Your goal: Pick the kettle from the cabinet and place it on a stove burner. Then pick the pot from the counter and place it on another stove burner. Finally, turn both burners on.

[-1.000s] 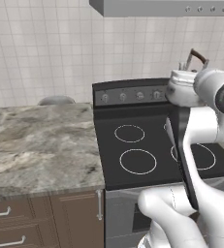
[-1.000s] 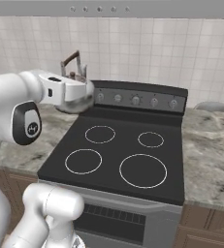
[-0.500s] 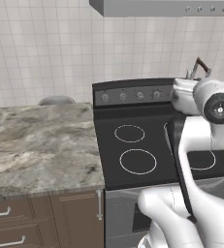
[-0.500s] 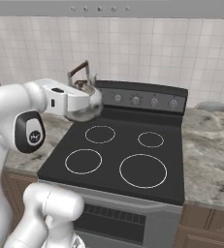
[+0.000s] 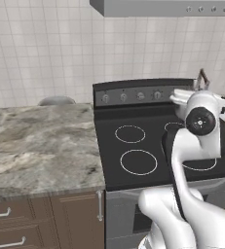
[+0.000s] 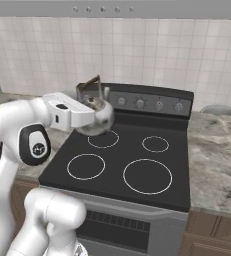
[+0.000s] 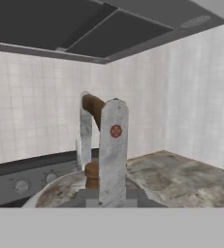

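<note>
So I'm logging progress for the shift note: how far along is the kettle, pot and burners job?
Early. The kettle is out of the cabinet: the gripper is shut on it, holding it above the rear burner on the robot's left side of the stove, not yet set down. Left to do: place it, fetch the pot, set it on another burner, then turn the knobs for both.

Shiny metal kettle [image 6: 98, 117]; glossy glass stove [image 6: 132, 165]; veined marble counter [image 5: 41, 141].
</note>
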